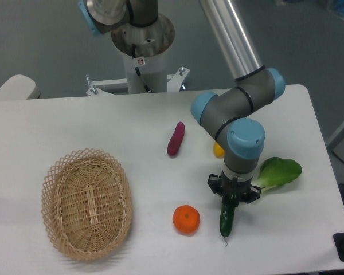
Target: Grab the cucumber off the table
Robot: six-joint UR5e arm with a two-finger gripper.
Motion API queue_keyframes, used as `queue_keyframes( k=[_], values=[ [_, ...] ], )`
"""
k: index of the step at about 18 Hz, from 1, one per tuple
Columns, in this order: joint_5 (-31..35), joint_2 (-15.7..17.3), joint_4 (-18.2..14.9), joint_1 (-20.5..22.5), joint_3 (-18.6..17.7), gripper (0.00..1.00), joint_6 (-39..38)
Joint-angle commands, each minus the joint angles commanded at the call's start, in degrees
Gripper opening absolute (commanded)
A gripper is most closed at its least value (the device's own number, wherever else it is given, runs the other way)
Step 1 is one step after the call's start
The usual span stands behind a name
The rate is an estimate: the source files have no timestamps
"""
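Note:
The cucumber [226, 222] is a slim dark green cylinder lying near the front right of the white table [132, 123], with its thin stem pointing toward the front edge. My gripper [230, 204] points straight down over the cucumber's far end. Its dark fingers [231, 197] are drawn together around that end. I cannot tell whether the cucumber rests on the table or hangs just above it.
An orange [186, 219] lies just left of the cucumber. The light green bok choy [278, 173] lies to the right of the gripper. A yellow object [218, 150] sits partly hidden behind the arm. The purple sweet potato [175, 138] is mid-table. A wicker basket [87, 201] stands at the front left.

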Motion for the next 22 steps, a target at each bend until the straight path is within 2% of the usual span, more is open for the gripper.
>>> queue_keyframes(
  k=[2, 6, 13, 15, 22],
  values=[
    [0.0, 1.7, -0.3, -0.1, 1.1, 0.13, 2.4],
    [0.0, 4.8, -0.7, 0.3, 1.1, 0.13, 10.5],
    [0.0, 7.6, -5.1, 3.3, 1.3, 0.13, 22.0],
    [0.0, 8.0, -6.3, 4.2, 1.8, 0.13, 23.4],
    [0.0, 8.2, -6.4, 4.2, 1.7, 0.13, 23.6]
  ],
)
